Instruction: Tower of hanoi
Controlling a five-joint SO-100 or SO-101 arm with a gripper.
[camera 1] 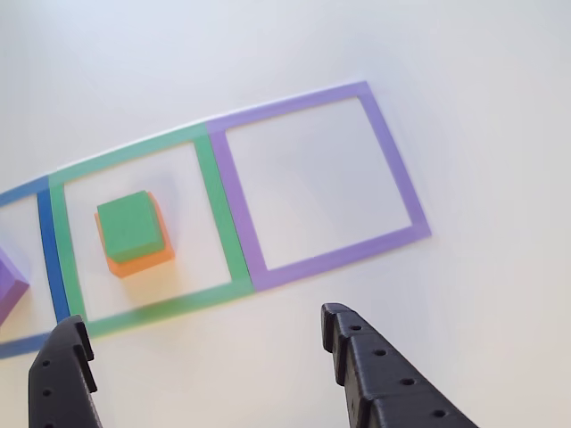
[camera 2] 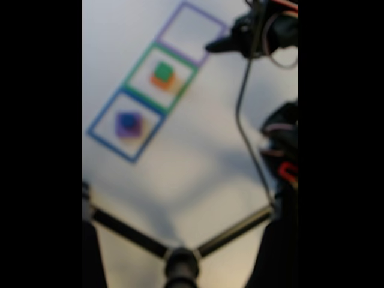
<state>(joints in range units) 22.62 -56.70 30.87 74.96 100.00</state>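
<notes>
In the other view a green block (camera 1: 132, 225) sits on a slightly wider orange block (camera 1: 143, 258), both inside the green taped square. A corner of the purple block (camera 1: 9, 283) shows at the left edge, in the blue taped square. My gripper (camera 1: 207, 343) hangs open below these squares with nothing between its black fingers (camera 1: 375, 370). The blurred fixed view shows the green block (camera 2: 162, 71) on the orange block (camera 2: 162, 82), a small blue block (camera 2: 126, 119) on the purple block (camera 2: 129, 126), and my gripper (camera 2: 215, 45) high beside the purple taped square.
Three taped square outlines lie in a row on the white table: blue (camera 2: 125, 126), green (camera 2: 159, 78) and purple (camera 1: 318, 187). The purple one holds nothing. A cable (camera 2: 243, 114) and dark stand bars (camera 2: 180, 255) cross the fixed view's lower part.
</notes>
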